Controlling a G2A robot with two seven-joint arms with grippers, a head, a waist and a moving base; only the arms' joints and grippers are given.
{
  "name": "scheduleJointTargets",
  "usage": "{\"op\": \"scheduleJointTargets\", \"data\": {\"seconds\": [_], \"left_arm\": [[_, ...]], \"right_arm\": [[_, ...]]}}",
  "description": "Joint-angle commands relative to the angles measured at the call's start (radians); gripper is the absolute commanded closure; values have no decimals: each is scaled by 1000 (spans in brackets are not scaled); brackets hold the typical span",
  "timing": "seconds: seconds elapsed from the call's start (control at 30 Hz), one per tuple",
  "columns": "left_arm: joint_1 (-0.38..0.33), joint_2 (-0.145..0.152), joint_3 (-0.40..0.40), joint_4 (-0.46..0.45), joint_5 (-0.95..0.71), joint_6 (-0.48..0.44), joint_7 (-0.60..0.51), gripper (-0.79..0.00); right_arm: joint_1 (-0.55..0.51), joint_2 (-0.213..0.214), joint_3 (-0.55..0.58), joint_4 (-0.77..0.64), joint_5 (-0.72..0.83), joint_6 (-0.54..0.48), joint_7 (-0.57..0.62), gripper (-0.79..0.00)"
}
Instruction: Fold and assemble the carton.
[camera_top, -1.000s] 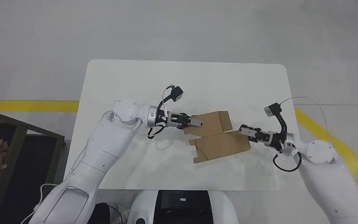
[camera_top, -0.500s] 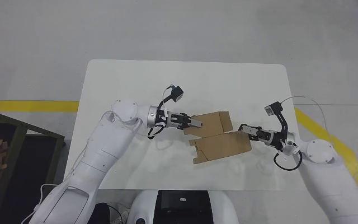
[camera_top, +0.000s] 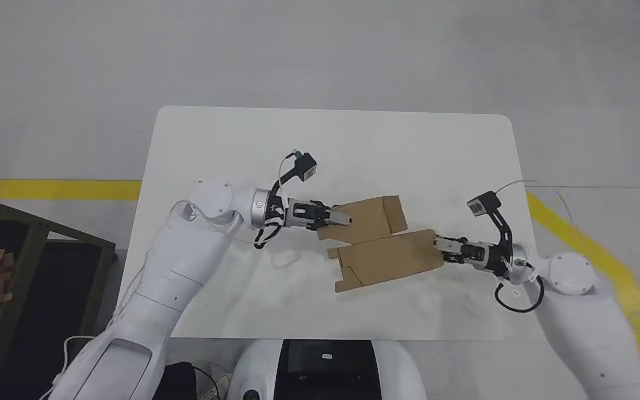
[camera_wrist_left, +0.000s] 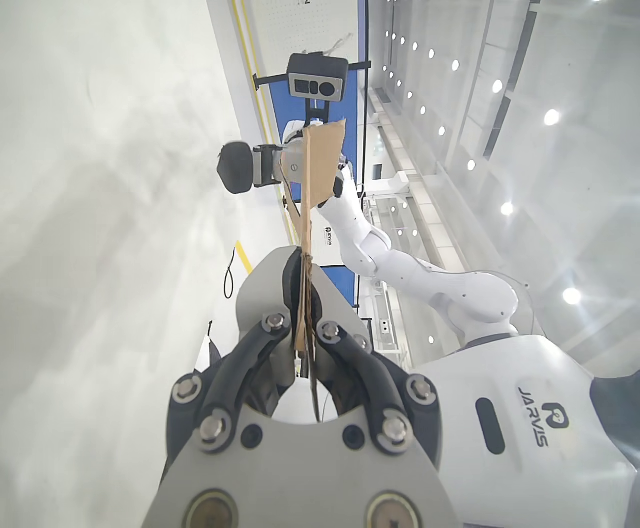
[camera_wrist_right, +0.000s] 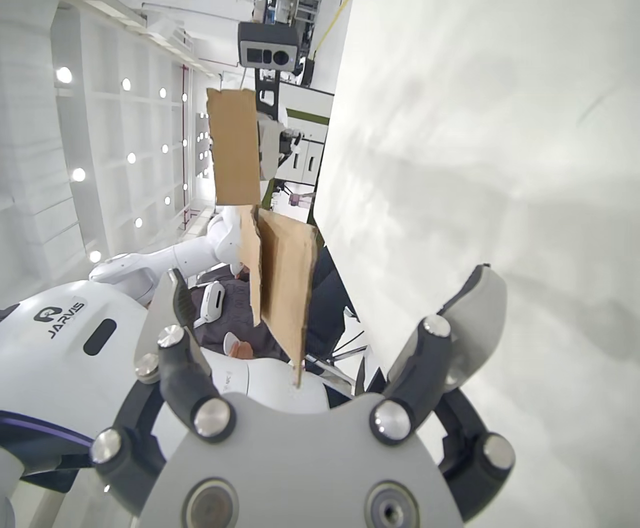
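While dragged over the last 1 s, carton (camera_top: 385, 245): shifted slightly leftward, flattened, over the desk (camera_top: 450, 150) middle.
Left hand (camera_top: 340, 216): clenched on the carton's left edge.
Right hand (camera_top: 438, 243): released, fingers straddling the right edge.
Meaning: probably ready to clamp and pull open.

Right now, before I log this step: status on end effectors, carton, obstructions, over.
Left end effector shut on carton edge. Right end effector open, straddling the opposite edge. Carton flattened, not assembled. Nothing seen blocking it.
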Motion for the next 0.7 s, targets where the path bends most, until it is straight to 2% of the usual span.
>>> {"op": "scheduleJointTargets", "data": {"seconds": [0.0,0.03,0.07,0.67], "left_arm": [[-6,-2,10,6,3,-2,2,0],[-10,-3,16,10,3,-3,3,0],[-15,-4,21,14,5,-4,4,0],[-63,-13,75,72,18,-17,2,0]], "right_arm": [[5,-2,-10,2,1,2,12,-610],[9,-2,-17,-1,-10,6,16,-437],[11,-3,-23,-6,-17,10,20,-372],[7,4,-31,-41,-6,29,39,-326]]}}
